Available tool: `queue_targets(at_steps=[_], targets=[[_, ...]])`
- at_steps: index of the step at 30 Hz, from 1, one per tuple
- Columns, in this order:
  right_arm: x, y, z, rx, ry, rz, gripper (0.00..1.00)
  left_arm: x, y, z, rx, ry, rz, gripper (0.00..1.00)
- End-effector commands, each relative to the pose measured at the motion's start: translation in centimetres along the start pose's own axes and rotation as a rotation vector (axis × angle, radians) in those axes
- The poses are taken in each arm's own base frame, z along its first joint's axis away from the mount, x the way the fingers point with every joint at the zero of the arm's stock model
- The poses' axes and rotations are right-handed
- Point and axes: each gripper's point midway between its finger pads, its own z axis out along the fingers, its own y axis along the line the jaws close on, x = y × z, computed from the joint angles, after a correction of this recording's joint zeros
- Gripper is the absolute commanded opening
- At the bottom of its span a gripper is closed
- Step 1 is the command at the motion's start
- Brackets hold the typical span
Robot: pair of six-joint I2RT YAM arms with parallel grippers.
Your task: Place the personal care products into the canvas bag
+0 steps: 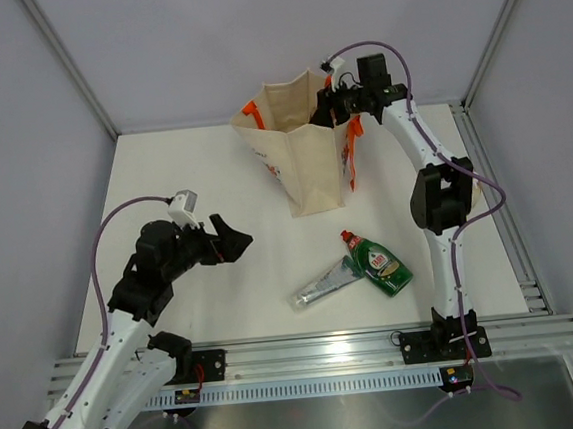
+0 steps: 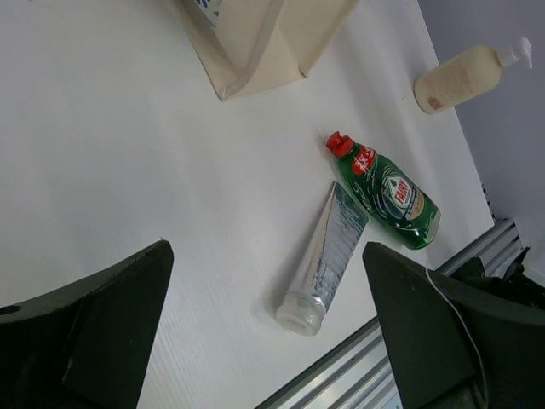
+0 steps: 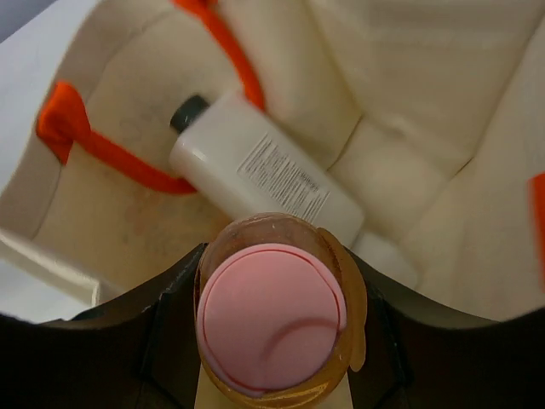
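Jaws of the right gripper [image 1: 332, 105] are clenching the amber bottle [image 3: 271, 317] over the bag [image 1: 302, 163], where a white bottle [image 3: 264, 175] is lying inside. Left gripper [image 1: 230, 237] is hanging spread wide over the table [image 1: 193, 182], with the green bottle [image 1: 379, 264] and tube [image 1: 325, 283] lying nearby, just beside each other.

Left arm folded, 8 o'clock; left gripper [image 1: 232, 237] gaping. Right arm stretched to 1 o'clock; right gripper [image 1: 326, 109] clamps amber pink-capped bottle [image 3: 271, 315].
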Motion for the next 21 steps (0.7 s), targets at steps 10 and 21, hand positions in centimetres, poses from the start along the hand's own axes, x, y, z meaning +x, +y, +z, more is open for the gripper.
queue_targets(at_steps=[10,21], targets=[[-3.0,4.3,-3.3,0.017,0.007,0.075,0.99,-0.9,-4.8,1.4,0.217,0.056,0.086,0.99],[-13.9,10.3,-16.0,0.197,-0.194,-0.214,1.00,7.0,-8.3,5.4,0.181,0.323,0.488,0.99]])
